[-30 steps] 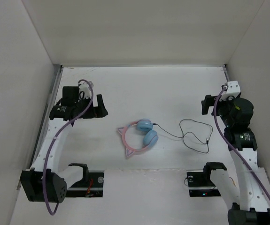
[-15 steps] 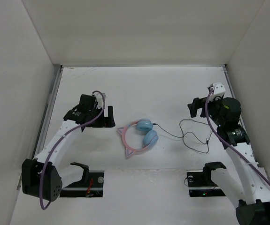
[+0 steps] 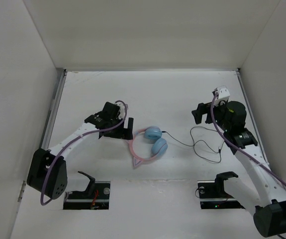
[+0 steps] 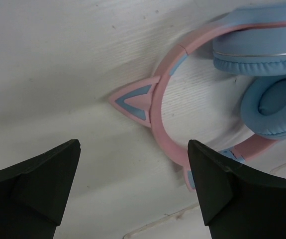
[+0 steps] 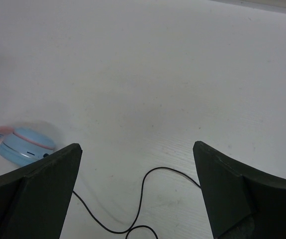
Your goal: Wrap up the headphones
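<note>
Roughly mid-tabletop point(image 3: 157, 94) lie the headphones point(image 3: 151, 142), blue cups toward 2 o'clock, pink band curving round to 7 o'clock. Their thin black cable point(image 3: 180, 141) loops away toward 3 o'clock. At their 10 o'clock hovers the left pincer point(image 3: 127, 127), spread wide over the band's cat ear point(image 4: 133, 99), gripping nothing. The right pincer point(image 3: 198, 113), at 2 o'clock near the cable, gapes too, empty.

Robot lab, white-walled test table point(image 3: 182, 89)

White arms point(image 3: 256, 172), black joints point(image 3: 235, 113), apparently purple cables point(image 3: 75, 141)
</note>
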